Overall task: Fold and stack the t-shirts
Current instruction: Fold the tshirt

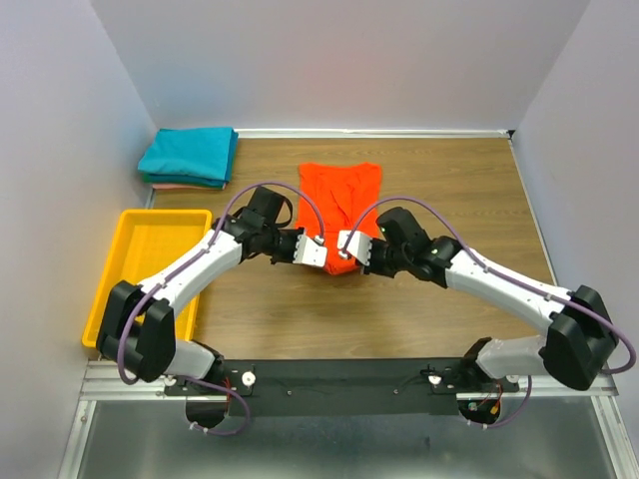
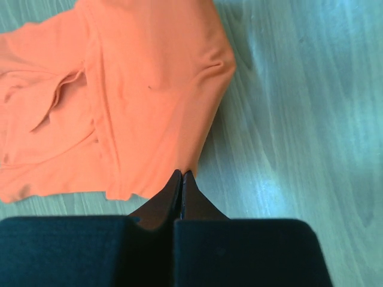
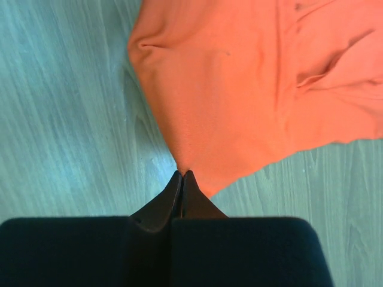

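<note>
- Left gripper (image 2: pixel 182 174): fingers pressed together, nipping near hem of orange-red t-shirt (image 1: pixel 339 195); right gripper (image 3: pixel 182 174): likewise closed on same hem, just beside.
- Judged reason: two pinch pts close together on near edge, prob. to lift it and carry it toward far edge for a fold.
- At right fingertips, cloth drawn to a point w/ creases running into the pinch; reads as a real grip, not a miss.
- Shirt position: mid-table (image 1: pixel 449 190), far part on table, near end lifted, stretching away from both grippers; looks narrowed, sides apparently folded in.
- Teal t-shirt (image 1: pixel 188 152): folded, far-left corner, on top of pale pink t-shirt (image 1: pixel 185 186); likely the stack to join.
- Yellow tray (image 1: pixel 165 213): left side, beside left arm, well apart from orange shirt.
- Hidden: no. of cloth layers caught in each pinch, buried betw. fingers.
- Near hem in overhead view covered by both wrists; exact pinch spots visible from wrist cams only.
- Pink shirt only a thin strip under teal; fold quality impossible to judge.
</note>
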`<state>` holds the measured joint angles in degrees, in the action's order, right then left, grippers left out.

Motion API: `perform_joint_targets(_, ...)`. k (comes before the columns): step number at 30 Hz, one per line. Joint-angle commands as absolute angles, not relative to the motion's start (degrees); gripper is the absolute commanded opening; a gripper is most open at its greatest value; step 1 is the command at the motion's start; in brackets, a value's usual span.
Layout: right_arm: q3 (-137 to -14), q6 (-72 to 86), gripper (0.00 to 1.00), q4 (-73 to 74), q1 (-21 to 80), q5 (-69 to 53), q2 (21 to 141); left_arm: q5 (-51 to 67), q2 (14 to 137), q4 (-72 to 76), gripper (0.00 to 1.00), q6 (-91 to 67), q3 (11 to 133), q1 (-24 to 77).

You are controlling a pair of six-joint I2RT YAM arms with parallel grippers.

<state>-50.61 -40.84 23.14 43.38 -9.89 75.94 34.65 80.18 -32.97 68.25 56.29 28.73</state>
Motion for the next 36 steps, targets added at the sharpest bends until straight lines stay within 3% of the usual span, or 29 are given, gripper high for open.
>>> perform_joint_targets(1, -53.0, -36.92, 0.01, 30.75, 43.16, -12.82, 71.03, 39.72, 75.86, -39.1, 0.0, 65.84, 57.13, 29.0)
perform_joint_targets(9, -55.89, -35.25, 0.01, 46.29, 45.26, -21.69, 61.45, 46.3, 64.44, -50.44, 0.0, 62.94, 57.3, 34.89)
perform_joint_targets(15, -65.03, -33.04, 0.0, 53.61, 47.9, -23.83, 63.1, 46.41, 62.57, -54.57, 0.0, 57.04, 62.83, 35.42)
perform_joint_targets(18, -64.6, -41.19, 0.01, 53.44, 46.85, -21.53, 65.12, 46.58, 66.44, -54.23, 0.0, 57.92, 65.65, 33.85)
perform_joint_targets(25, -67.58, -52.53, 0.01, 52.91, 33.5, -29.26, 77.85, 49.47, 84.68, -53.52, 0.0, 65.47, 72.5, 24.27)
perform_joint_targets(36, -75.4, -54.93, 0.01, 46.41, 23.73, -33.57, 101.94, 49.49, 110.2, -49.66, 0.0, 65.22, 84.64, 16.79)
